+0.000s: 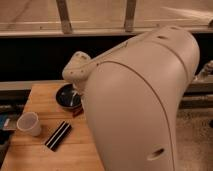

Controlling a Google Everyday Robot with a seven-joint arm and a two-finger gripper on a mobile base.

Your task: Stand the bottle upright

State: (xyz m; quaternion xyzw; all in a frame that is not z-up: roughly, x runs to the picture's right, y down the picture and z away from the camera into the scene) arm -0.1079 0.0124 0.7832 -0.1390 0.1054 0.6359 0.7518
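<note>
The bottle is hidden; no part of it shows on the wooden table (45, 155). My big white arm (145, 100) fills the middle and right of the camera view. Its rounded joint (76, 72) hangs above the table's far edge. Below that joint my gripper (75, 95) reaches down over a dark round bowl (65, 97), partly covered by the arm.
A white cup (28, 123) stands at the table's left side. A black bar with white stripes (58, 135) lies just right of the cup. A small red thing (78, 111) peeks out beside the bowl. Behind the table runs a dark wall with a rail.
</note>
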